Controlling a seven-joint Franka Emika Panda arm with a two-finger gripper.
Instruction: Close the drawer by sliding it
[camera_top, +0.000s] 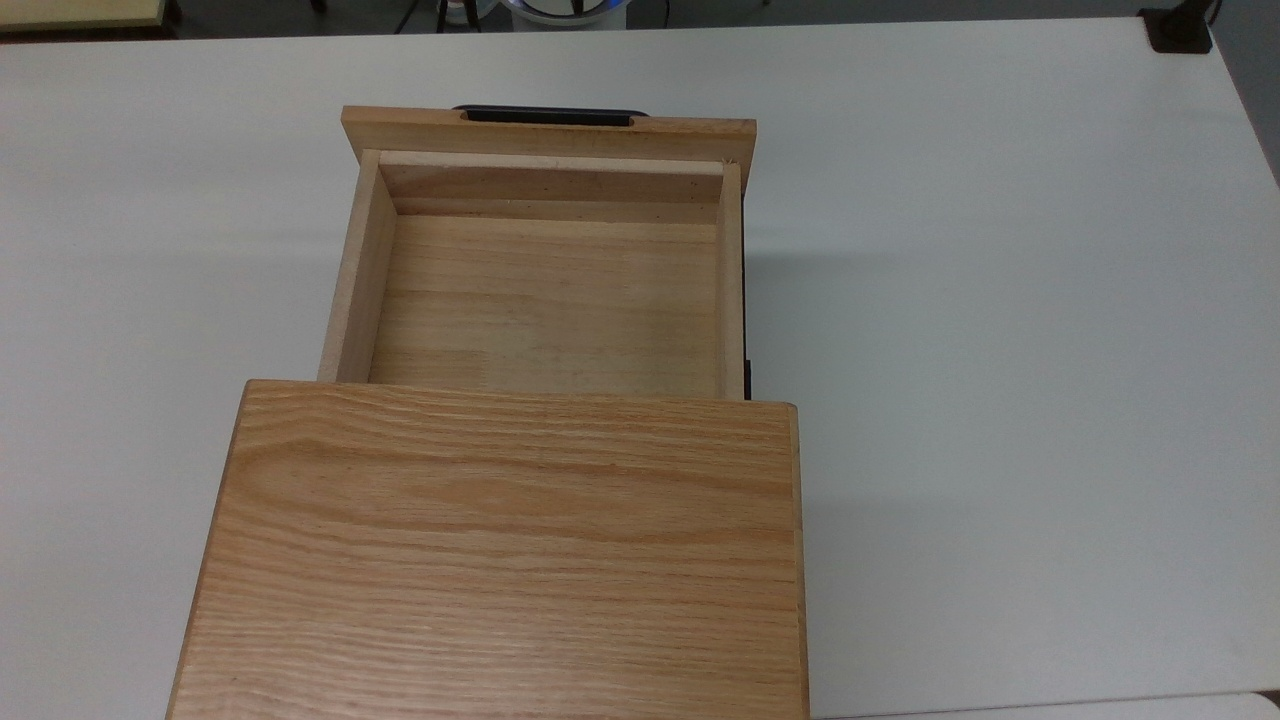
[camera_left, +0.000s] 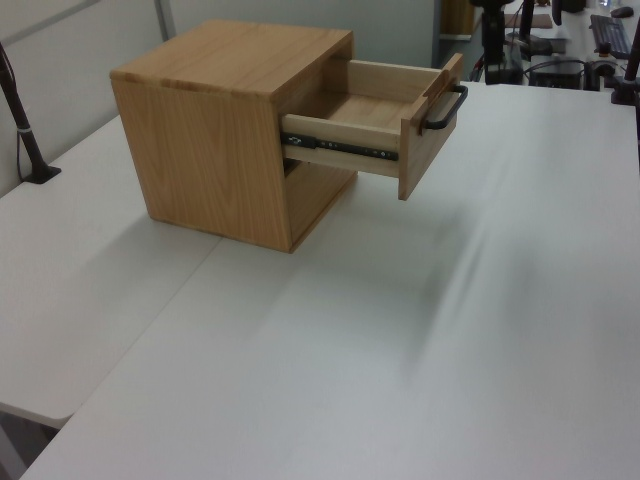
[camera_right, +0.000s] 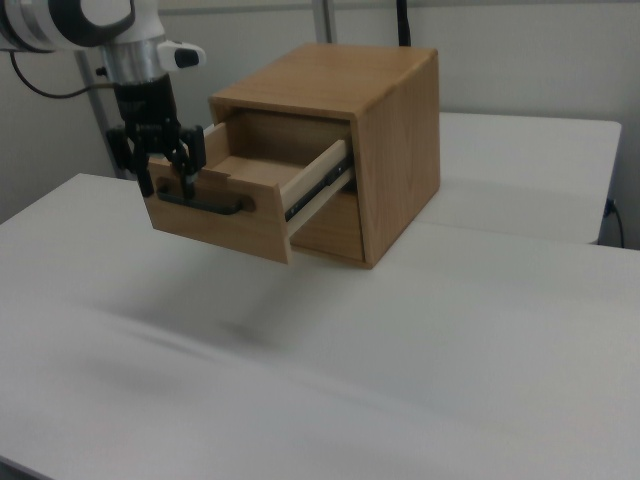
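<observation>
The drawer (camera_top: 548, 300) is a shallow light-wood box pulled far out of the oak cabinet (camera_top: 500, 560), and it is empty. Its black bar handle (camera_top: 548, 115) runs along the front panel at the top view's top. In the right view the drawer (camera_right: 215, 225) juts toward the right view's left, and my gripper (camera_right: 165, 185) hangs open in front of the panel's upper left end, just above the handle (camera_right: 205, 205). I cannot tell whether it touches the panel. In the left view the drawer (camera_left: 365, 110) points right, with the handle (camera_left: 445, 108) at its end.
The cabinet (camera_right: 400, 150) stands on a wide white table (camera_top: 1000, 300) with bare surface on both sides and ahead of the drawer. A black clamp (camera_top: 1180, 30) sits at the top view's top right corner. A black post (camera_left: 25, 130) rises at the left view's left edge.
</observation>
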